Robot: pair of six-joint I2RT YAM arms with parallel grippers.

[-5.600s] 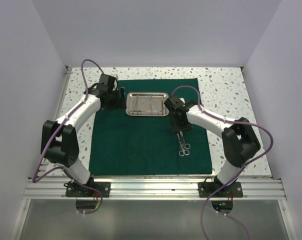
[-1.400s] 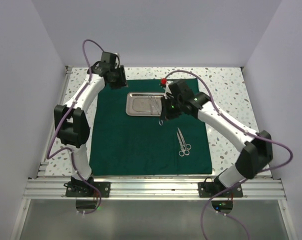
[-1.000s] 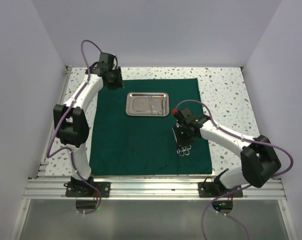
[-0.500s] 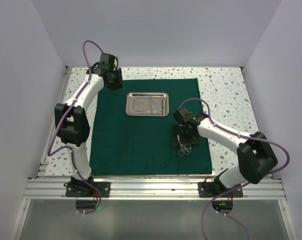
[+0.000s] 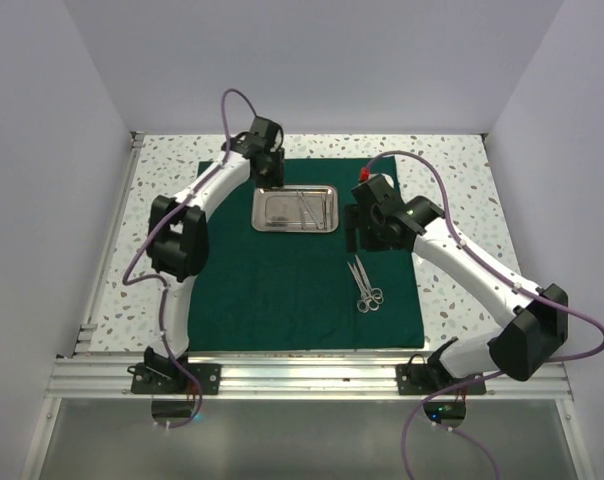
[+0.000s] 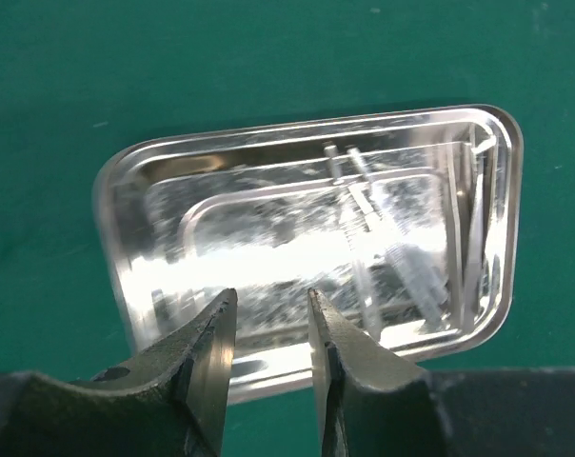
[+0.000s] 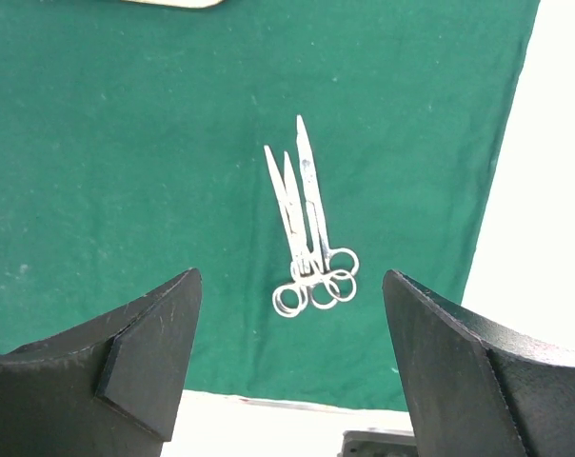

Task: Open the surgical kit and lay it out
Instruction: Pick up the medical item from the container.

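Where the dark green cloth wrap (image 5: 272, 280) lies spread flat on the speckled white table top (image 5: 452, 190), the small rectangular shiny steel tray (image 5: 295, 208) sits on the cloth's far half, and three slim silver ring-handled instruments (image 5: 365, 285) lie on the cloth nearer the right arm's base, well apart from the tray. They lie side by side, tips pointing toward the tray and finger rings overlapping at the near end.

In the right wrist view the three instruments (image 7: 309, 238) lie on the cloth between the widely spread fingers (image 7: 145, 352) of the right gripper (image 7: 289, 276), which holds nothing and touches none of them. In the top view the right gripper (image 5: 367, 240) hangs just beside the tray's right end.

The left gripper (image 5: 272, 180) is at the tray's far-left corner. In its wrist view the left gripper (image 6: 271, 333) has its fingers (image 6: 211, 362) only narrowly apart, with nothing between them; the tray (image 6: 154, 171) fills the picture beyond them, its edge showing in the gap.

By count: one cloth, one tray, three instruments out on the cloth. Further thin silver instruments (image 6: 392, 248) lie in the tray, but glare and reflections make their number impossible to tell.
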